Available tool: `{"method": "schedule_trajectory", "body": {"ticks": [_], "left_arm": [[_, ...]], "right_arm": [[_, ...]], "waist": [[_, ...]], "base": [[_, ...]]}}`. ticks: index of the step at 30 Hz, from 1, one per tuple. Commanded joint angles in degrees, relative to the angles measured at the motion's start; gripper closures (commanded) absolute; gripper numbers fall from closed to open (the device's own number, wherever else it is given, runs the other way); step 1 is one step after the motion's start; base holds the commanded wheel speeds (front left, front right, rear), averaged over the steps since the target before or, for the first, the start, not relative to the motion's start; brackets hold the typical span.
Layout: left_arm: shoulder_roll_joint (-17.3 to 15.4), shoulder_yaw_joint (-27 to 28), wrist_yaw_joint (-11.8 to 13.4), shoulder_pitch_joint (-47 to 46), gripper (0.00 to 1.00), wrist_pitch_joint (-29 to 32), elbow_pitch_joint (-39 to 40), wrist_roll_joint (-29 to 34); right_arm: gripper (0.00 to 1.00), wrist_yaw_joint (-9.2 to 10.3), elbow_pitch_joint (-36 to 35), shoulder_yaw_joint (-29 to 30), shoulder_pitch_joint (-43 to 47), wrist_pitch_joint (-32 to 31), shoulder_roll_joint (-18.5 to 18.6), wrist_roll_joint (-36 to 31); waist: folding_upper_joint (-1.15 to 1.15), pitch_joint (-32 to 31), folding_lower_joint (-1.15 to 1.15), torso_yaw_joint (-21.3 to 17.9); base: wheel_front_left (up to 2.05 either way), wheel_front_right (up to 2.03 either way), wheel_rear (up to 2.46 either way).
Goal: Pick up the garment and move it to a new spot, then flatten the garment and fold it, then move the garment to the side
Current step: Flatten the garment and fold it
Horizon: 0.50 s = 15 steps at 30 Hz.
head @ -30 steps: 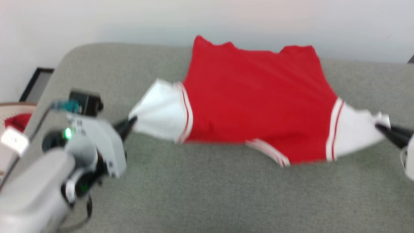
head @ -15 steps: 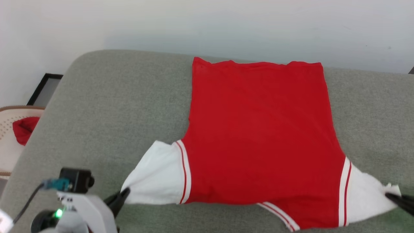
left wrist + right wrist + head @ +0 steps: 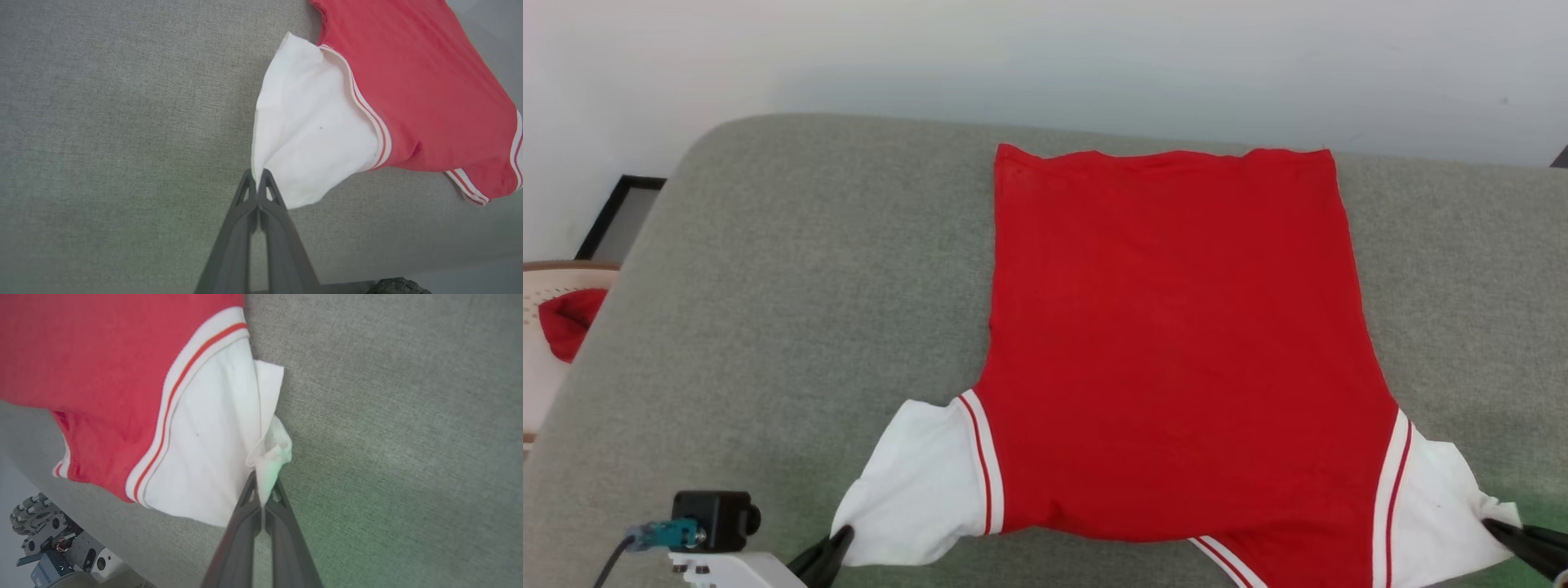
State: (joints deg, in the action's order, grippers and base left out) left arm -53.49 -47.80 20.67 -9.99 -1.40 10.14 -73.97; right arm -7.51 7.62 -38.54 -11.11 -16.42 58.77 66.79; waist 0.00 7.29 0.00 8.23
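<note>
So here's my setup: the garment [image 3: 1176,351] is spread out on the grey cushion [image 3: 768,286]. Its straight red edge lies up near the cushion's back edge, by the wall [image 3: 1045,57], and its two white panels sit down at the cushion's front side. My left gripper [image 3: 257,176] is pinched tight on the corner of the white panel nearer the cushion's left end, fingers pressed together with just the cloth edge caught between them. My right gripper [image 3: 264,484] is clamped the same way on the bunched-up corner of the other white panel, toward the cushion's right end. The red body lies mostly flat on the cushion with a few soft ripples. Along the front, the red edge curls under a bit and a strip of red-white trim pokes out below it. Off the cushion's left end there's a cream basket [image 3: 539,286] with a small red cloth [image 3: 568,322] in it, plus a black frame [image 3: 621,216] on the floor by the wall. Under the cushion's front edge, my right wrist view catches my wheeled base [image 3: 32,522].
</note>
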Motion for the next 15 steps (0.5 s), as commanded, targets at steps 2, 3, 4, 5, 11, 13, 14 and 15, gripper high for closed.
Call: {"method": "schedule_trajectory", "body": {"ticks": [2, 3, 4, 5, 11, 13, 14, 15], "left_arm": [[0.7, 0.0, -0.3, 0.4, 1.0, -0.8, -0.8, 0.9], [0.9, -0.1, -0.5, 0.0, 1.0, -1.0, -1.1, 1.1], [0.9, -0.1, -0.5, 0.0, 1.0, -1.0, -1.1, 1.1], [1.2, -0.2, -0.6, -0.4, 1.0, -1.1, -1.3, 1.4], [2.8, -0.4, -0.7, -2.4, 1.0, -1.7, -3.1, 3.0], [3.3, -0.5, -0.9, -2.8, 1.0, -1.9, -3.5, 3.2], [3.5, -0.5, -0.9, -2.8, 1.0, -1.9, -3.7, 3.3], [3.6, -0.5, -0.9, -2.9, 1.0, -2.0, -3.8, 3.4]], "right_arm": [[1.0, 0.04, 0.7, 1.0, 0.3, -1.0, -2.3, -1.7], [1.0, 0.04, 0.9, 1.3, 0.1, -1.3, -3.0, -2.5], [1.0, 0.04, 0.9, 1.3, 0.1, -1.3, -3.0, -2.5], [1.0, 0.04, 1.1, 1.6, -0.2, -1.7, -3.8, -3.1], [0.51, 0.04, 2.6, 3.2, -1.6, -3.5, -7.4, -7.6], [0.0, 0.04, 2.7, 4.1, -2.1, -4.3, -7.9, -9.1], [0.0, 0.04, 2.8, 4.8, -2.3, -4.7, -8.2, -9.6], [0.0, 0.04, 2.7, 5.3, -2.3, -5.3, -8.3, -10.3]], "waist": [[0.0, 0.6, 0.0, -0.5], [0.0, 0.9, 0.0, -0.6], [0.0, 0.9, 0.0, -0.6], [0.0, 1.2, 0.0, -0.7], [0.0, 2.2, 0.0, -1.3], [0.0, 2.3, 0.0, -1.6], [0.0, 2.4, 0.0, -1.7], [0.0, 2.4, 0.0, -1.9]], "base": [[0.0, 0.0, 0.0], [0.0, 0.0, 0.0], [0.0, 0.0, 0.0], [0.0, 0.0, 0.0], [0.0, 0.0, 0.0], [0.0, 0.0, 0.0], [0.0, 0.0, 0.0], [0.0, 0.0, 0.0]]}}
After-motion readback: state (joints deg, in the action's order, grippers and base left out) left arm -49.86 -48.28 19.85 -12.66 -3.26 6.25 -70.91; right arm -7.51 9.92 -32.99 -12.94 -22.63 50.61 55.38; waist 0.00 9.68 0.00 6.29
